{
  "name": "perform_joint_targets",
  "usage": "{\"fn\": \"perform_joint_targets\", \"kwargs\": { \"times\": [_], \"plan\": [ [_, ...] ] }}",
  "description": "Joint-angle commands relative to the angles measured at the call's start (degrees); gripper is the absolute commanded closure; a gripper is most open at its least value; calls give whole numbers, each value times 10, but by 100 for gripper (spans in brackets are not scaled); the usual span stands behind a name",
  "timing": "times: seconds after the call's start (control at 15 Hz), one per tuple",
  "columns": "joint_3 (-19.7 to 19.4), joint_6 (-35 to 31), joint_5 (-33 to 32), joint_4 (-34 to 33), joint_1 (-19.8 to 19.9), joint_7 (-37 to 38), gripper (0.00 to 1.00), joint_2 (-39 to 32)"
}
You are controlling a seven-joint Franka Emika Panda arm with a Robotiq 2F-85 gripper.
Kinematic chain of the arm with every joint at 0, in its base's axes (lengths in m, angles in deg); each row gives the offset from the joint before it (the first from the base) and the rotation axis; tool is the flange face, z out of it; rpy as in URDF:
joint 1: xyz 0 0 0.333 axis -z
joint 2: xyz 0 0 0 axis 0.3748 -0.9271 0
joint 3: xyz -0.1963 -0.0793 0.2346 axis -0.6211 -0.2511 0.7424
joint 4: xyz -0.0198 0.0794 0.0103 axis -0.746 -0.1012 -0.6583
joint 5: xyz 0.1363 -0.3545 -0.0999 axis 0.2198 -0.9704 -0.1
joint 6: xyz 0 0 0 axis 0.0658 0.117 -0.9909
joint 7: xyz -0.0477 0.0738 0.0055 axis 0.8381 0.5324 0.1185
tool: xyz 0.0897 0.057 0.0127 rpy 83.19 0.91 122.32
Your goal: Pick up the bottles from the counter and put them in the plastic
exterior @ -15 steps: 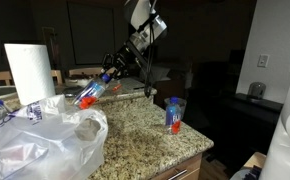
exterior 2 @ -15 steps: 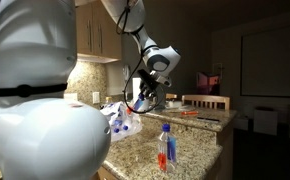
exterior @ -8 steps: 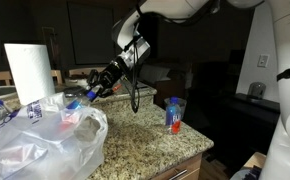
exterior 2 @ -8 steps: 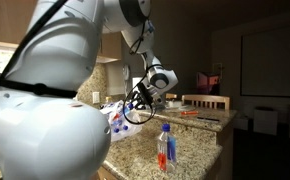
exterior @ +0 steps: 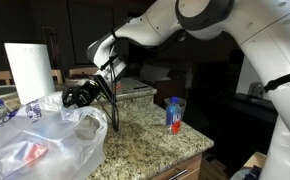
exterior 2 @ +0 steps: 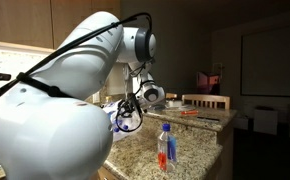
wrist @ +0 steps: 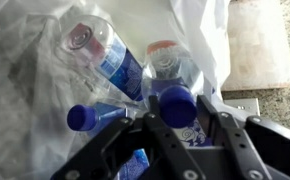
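Lower centre of wrist view: jaws straddle a blue-capped bottle (wrist: 177,105) inside the plastic bag (wrist: 200,30), clamped or loose cannot tell.

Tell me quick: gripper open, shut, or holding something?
Gripper: a blue-capped bottle sits between its fingers over the plastic bag; gripped or released cannot be told.

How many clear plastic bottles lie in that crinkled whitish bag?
3, wrist view: blue-labelled bottle upper left, blue-capped bottle centre, second blue cap lower left. More may be hidden.
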Motion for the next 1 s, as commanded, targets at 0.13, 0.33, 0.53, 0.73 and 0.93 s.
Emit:
{"fn": "perform_joint_targets", "kwargs": {
  "times": [0.13,0.33,0.53,0.73,0.93],
  "plan": [
    [-39,-37,-94,44,7,45,15,102],
    [-58,-79,-121,111,20,57,0,193],
    [-72,-121,-161,188,30,91,0,289],
    [-80,-160,-203,272,40,143,0,387],
    [-86,-185,-255,361,56,203,0,486]
  ]
}}
